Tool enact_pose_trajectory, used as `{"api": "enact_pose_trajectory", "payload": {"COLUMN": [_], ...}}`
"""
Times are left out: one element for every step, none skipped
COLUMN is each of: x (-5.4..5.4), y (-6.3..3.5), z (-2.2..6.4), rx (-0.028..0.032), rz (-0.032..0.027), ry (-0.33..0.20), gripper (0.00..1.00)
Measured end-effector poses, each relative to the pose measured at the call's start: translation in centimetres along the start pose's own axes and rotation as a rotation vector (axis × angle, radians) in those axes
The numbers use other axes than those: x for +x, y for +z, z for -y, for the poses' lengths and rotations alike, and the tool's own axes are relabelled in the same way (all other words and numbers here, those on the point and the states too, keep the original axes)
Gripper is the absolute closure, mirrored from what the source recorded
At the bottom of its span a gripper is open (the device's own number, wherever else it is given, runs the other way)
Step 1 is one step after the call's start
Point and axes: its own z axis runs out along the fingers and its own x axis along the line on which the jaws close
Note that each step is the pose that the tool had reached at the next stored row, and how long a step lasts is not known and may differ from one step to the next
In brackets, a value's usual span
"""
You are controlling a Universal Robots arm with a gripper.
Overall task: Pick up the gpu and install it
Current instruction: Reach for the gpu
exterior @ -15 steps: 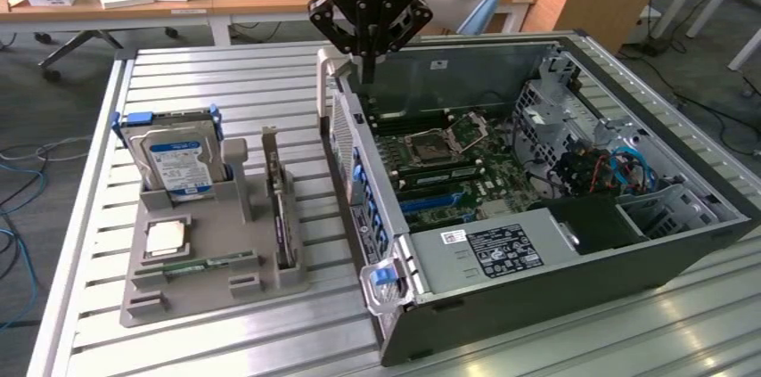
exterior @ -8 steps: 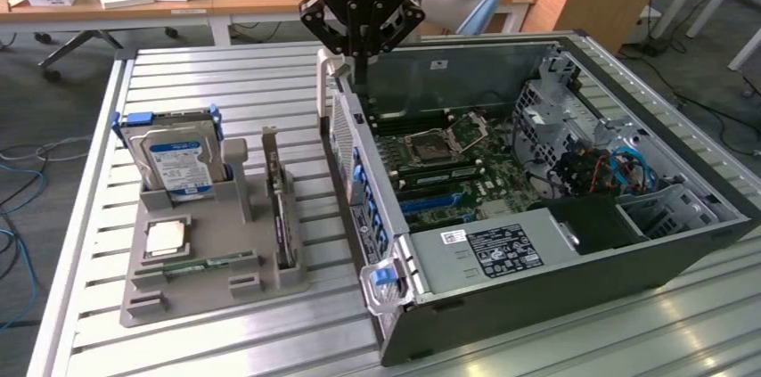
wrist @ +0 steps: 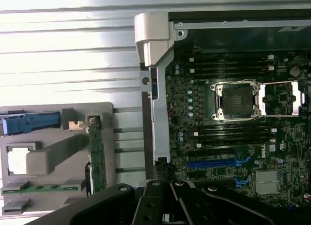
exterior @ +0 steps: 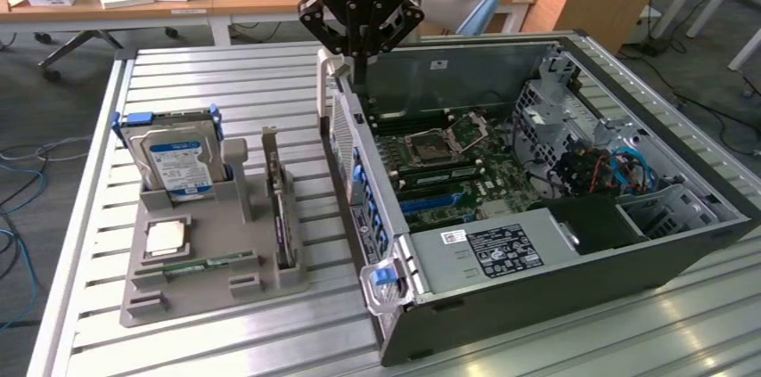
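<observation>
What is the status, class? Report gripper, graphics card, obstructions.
Black gripper shut, empty, above the edge of the open grey computer case. Thin green GPU card with silver bracket on edge in grey holder tray, untouched. Nothing seen blocking it.

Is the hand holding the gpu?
No, the gpu stands on edge in the grey holder, while the hand hangs shut above the edge of the computer case.
</observation>
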Motion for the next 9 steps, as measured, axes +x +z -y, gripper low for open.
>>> {"api": "enact_pose_trajectory", "payload": {"x": [0.02,0.05,0.11,0.18,0.26,0.35,0.45,0.55,0.67], "y": [0.00,0.00,0.00,0.00,0.00,0.01,0.01,0.01,0.01], "z": [0.00,0.01,0.01,0.02,0.02,0.03,0.04,0.04,0.05], "rx": [0.0000,0.0000,0.0000,0.0000,0.0001,0.0000,0.0001,0.0000,0.0000], "rz": [0.0000,0.0000,0.0000,-0.0001,-0.0001,0.0000,0.0000,0.0000,0.0000], "ry": [0.000,0.000,0.000,0.000,0.000,0.000,0.000,0.000,0.000], "gripper": [0.89,0.89,0.89,0.89,0.89,0.89,0.89,0.89,0.89]}}
